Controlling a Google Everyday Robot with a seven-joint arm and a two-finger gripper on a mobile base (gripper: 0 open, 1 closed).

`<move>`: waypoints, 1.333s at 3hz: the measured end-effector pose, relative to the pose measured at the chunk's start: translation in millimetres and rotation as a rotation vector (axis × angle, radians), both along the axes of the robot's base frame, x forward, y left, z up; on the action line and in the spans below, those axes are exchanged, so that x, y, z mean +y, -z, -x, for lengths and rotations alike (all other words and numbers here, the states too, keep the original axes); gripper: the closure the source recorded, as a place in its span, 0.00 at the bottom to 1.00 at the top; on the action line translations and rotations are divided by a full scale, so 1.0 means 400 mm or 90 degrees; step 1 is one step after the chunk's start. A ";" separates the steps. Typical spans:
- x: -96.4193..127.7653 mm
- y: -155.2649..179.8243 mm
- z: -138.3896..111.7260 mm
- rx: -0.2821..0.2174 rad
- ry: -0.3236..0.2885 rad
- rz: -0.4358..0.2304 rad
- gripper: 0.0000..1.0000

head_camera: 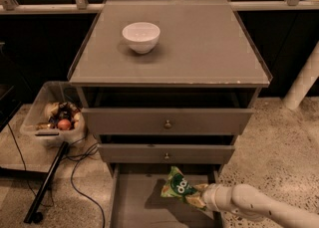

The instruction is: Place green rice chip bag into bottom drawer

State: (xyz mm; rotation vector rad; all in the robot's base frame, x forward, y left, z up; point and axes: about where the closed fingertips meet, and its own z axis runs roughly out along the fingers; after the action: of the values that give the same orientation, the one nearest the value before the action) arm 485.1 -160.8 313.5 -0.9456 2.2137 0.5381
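The green rice chip bag is bright green with white lettering and hangs tilted over the open bottom drawer, near its right side. My gripper reaches in from the lower right on a white arm and is shut on the bag's right end. The bag is just above the drawer's grey floor and casts a shadow on it. The drawer is pulled out below the two upper drawers with round knobs.
A white bowl sits on the cabinet top. A clear plastic bin with small items stands on the floor at left, with black cables and a black pole beside it. A white post is at the right.
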 end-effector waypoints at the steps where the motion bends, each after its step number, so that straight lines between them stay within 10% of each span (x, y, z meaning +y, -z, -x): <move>1: 0.016 0.026 -0.002 0.008 0.007 0.009 1.00; 4: 0.028 0.238 -0.057 0.042 0.042 0.018 1.00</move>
State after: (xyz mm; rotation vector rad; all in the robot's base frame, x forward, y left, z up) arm 507.9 -149.8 218.3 -0.8765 2.3082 0.5161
